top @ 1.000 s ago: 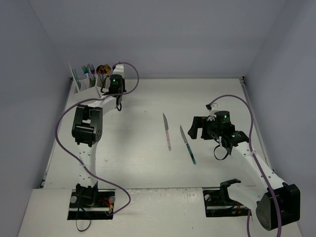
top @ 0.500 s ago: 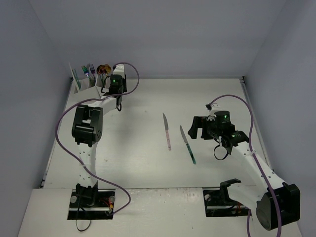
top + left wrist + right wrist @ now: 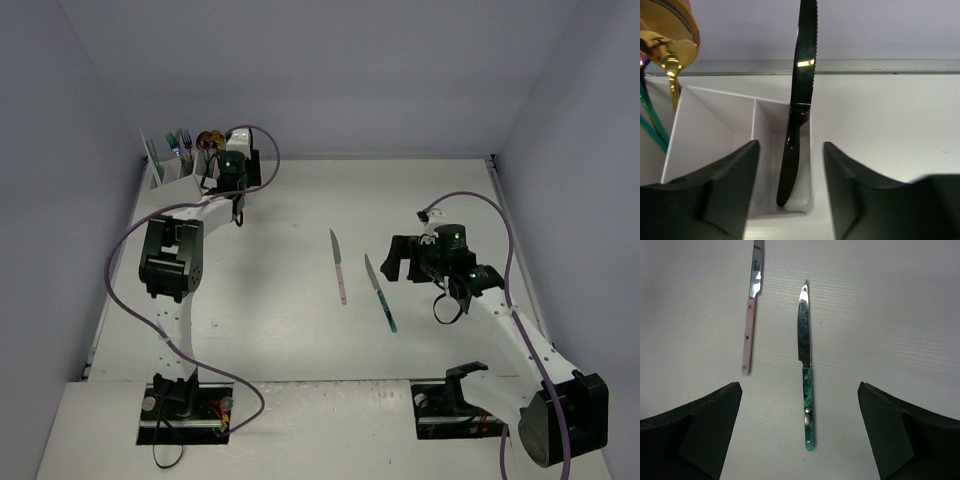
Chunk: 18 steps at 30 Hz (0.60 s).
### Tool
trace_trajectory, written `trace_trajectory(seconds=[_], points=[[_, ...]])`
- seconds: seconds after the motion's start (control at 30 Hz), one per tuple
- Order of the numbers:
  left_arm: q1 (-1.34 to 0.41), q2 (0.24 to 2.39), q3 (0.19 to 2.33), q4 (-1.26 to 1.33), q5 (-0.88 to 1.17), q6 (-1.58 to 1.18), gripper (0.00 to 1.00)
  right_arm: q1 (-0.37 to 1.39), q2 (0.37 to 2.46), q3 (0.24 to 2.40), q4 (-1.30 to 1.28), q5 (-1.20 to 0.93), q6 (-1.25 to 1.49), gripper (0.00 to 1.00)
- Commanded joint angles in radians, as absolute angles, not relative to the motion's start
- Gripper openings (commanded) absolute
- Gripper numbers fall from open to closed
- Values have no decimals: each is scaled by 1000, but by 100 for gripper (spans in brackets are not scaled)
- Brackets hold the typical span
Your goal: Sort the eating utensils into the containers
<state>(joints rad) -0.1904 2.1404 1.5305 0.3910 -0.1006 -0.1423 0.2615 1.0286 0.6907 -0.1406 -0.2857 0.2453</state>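
The white rack of containers [image 3: 172, 170] stands at the far left corner with several utensils upright in it. In the left wrist view a black knife [image 3: 799, 115] stands handle-down in the rack's [image 3: 705, 120] rightmost compartment, blade leaning up. My left gripper [image 3: 790, 146] is open around that compartment, its fingers clear of the knife. A gold spoon [image 3: 670, 45] sticks up from a compartment further left. Mid-table lie a pink-handled knife [image 3: 339, 266] and a teal-handled knife [image 3: 381, 294]. My right gripper [image 3: 798, 389] hovers open over the teal-handled knife [image 3: 806, 385], with the pink-handled knife [image 3: 750, 325] to its left.
Grey walls close the table at the back and on both sides, and the rack sits tight against the left wall. The left arm's purple cable [image 3: 125, 250] loops out over the left part of the table.
My left gripper's jaws have spread apart, letting go of the black knife, which now stands in the rack. The left arm has shifted slightly. The right arm has not moved.
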Motion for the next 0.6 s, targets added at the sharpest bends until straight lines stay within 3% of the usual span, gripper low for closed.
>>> trace_trajectory(seconds=[0.0,0.27,0.33,0.57], points=[[-203,1909,1494,402,-65,-217,62,258,1003,715,-109,-271,247,100],[-377,1657,1433,17,-129,-443,67,257,988,744,-114,-228,268,100],[-456,1633,1439,-163,-112,-505,67,256,967,746,-122,-211,270,100],[-661,1632,1407,-364,-78,-688,67,256,890,767,-152,-199,283,100]])
